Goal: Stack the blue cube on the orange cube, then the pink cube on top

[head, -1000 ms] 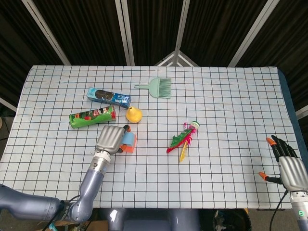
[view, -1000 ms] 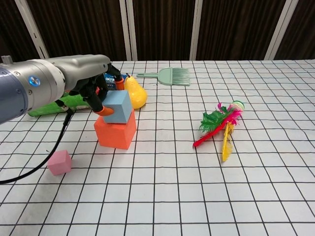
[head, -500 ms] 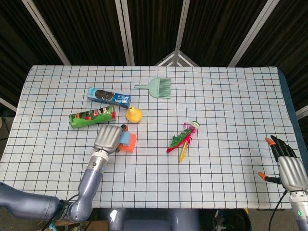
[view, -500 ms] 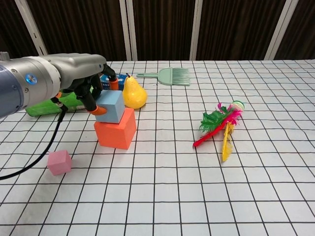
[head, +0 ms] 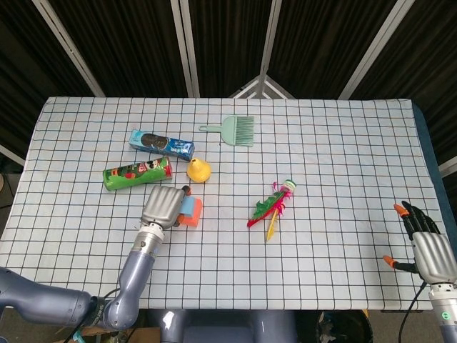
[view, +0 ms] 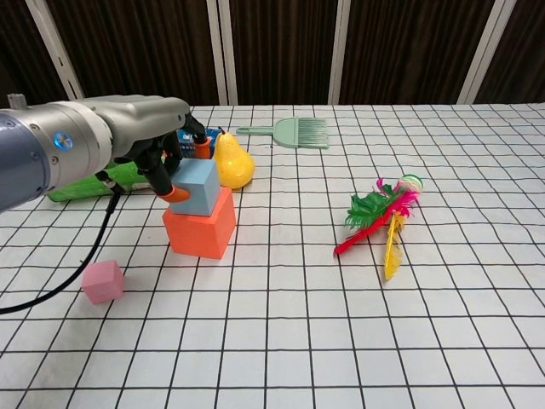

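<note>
Two cubes stacked, the small pink cube lying apart.
Left hand pinches the light-blue cube, which sits on the larger orange cube below its fingertips; the pink one lies nearer the camera, down-left of that hand. Right hand rests with fingers spread, holding nothing.

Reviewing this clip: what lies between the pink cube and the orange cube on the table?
Nothing: in the chest view, only bare checked cloth separates the pink cube from the orange cube. The left arm's black cable passes to the left of the pink cube.
</note>
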`<state>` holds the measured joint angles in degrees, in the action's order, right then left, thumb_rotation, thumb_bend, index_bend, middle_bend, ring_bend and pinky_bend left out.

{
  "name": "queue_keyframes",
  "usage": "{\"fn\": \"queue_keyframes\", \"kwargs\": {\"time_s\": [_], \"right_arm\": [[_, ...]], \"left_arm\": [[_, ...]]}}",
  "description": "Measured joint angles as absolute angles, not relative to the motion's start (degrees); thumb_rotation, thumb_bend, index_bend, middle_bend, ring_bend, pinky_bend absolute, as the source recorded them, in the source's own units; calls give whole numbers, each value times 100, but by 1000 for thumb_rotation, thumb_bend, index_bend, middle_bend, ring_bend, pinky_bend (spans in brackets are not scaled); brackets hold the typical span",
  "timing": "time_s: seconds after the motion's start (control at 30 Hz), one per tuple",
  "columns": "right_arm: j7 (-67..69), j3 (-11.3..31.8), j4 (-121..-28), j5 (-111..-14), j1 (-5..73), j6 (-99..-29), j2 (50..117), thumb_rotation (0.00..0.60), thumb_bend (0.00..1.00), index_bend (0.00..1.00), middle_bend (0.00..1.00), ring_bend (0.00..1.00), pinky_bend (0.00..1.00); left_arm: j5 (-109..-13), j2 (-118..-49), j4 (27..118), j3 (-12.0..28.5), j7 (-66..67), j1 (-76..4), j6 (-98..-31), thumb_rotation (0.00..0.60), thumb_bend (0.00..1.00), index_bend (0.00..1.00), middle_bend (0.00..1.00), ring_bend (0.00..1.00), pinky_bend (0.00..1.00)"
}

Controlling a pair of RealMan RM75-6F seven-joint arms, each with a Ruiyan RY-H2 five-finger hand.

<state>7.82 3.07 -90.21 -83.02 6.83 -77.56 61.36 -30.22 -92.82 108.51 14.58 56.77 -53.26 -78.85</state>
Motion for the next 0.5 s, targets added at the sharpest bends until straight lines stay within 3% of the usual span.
{"fn": "queue_keyframes", "kwargs": {"time_s": [0.5], "right_arm": [[789,305,-9028,-8297,686,-7742,6128,600,69,25,23,35,137]], "left_arm": [[-2961,-9190,10921,1452,5701,-5426,-7819,600,378,354,753,713,816]]}}
